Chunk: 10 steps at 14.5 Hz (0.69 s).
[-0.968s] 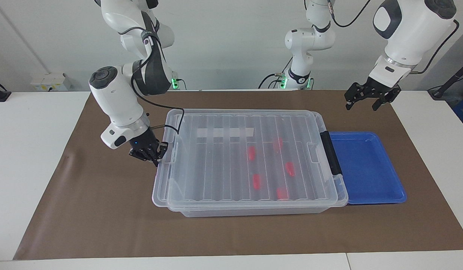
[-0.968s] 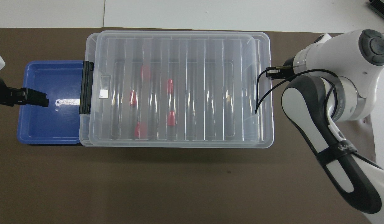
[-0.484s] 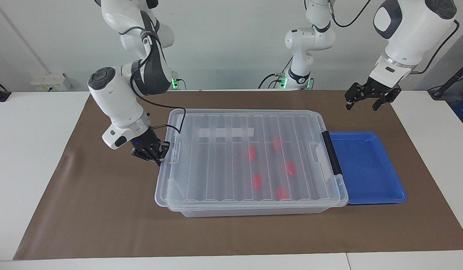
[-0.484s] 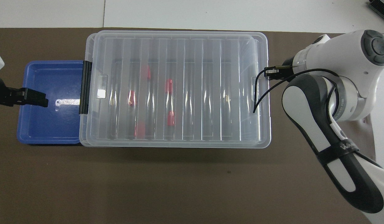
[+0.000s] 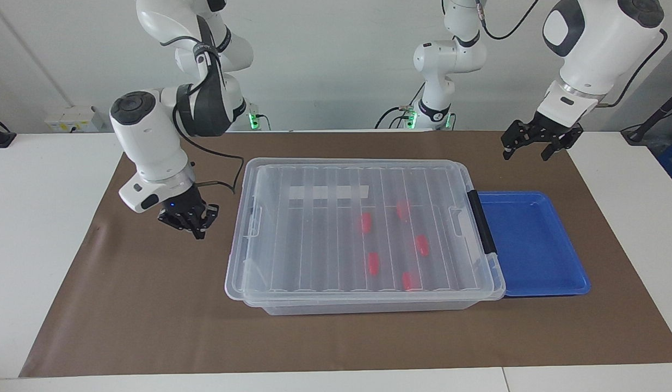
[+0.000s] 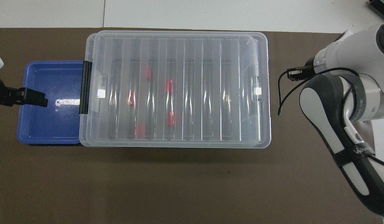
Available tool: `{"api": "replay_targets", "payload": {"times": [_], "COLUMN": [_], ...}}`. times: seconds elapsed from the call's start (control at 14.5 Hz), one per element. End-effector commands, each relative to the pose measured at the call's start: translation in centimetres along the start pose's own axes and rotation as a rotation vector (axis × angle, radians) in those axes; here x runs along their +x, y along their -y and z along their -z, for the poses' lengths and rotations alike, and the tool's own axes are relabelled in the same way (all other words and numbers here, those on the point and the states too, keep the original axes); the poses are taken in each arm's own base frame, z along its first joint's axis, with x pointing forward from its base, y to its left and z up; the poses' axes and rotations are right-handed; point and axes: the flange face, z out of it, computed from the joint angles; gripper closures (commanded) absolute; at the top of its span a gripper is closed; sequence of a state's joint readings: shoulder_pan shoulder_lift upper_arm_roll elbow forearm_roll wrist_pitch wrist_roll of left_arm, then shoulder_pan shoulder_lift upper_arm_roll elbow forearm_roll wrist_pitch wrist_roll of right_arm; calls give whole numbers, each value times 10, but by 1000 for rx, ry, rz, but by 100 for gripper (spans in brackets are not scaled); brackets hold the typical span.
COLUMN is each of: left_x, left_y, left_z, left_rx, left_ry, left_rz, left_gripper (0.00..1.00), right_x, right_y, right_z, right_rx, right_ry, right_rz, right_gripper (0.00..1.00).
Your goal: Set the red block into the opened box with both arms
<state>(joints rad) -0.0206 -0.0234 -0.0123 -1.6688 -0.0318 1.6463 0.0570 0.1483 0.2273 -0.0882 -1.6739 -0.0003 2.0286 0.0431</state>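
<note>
I'm seeing five red blocks point(image 5: 365, 222) lying inside the ribbed clear box point(image 5: 363, 234), lid sitting on, at the brown-matted desk's point(image 5: 150, 305) centre. Left pincer point(image 5: 536, 142) is hanging spread at two o'clock; right pincer point(image 5: 190, 219), empty, at nine—almost shut, just starting to open.

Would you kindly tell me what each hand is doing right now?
Left hand: open, empty, over the blue tray.
Right hand: empty, beside the box; almost shut, just starting to open.
</note>
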Motion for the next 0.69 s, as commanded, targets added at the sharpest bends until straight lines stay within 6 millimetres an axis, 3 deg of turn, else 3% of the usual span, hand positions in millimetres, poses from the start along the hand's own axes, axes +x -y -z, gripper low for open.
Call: {"api": "replay_targets", "payload": {"times": [0.0, 0.35, 0.41, 0.62], "left_x": [-7, -7, -7, -7], "left_y": [2, 1, 1, 1], "left_z": [1, 1, 1, 1], "left_rx": [-14, -14, -14, -14], "left_ry": [-20, -19, -19, -16], "left_rz": [9, 9, 9, 9], "left_gripper": [0, 0, 0, 0], "right_x": [-21, -68, -73, -87], "right_y": [-23, -50, -57, -47], "right_z": [52, 132, 141, 141], "right_rx": [-23, -29, -30, -29], "right_ry": [11, 129, 145, 188], "right_rz": [-41, -154, -154, -130], "right_gripper": [0, 0, 0, 0]}}
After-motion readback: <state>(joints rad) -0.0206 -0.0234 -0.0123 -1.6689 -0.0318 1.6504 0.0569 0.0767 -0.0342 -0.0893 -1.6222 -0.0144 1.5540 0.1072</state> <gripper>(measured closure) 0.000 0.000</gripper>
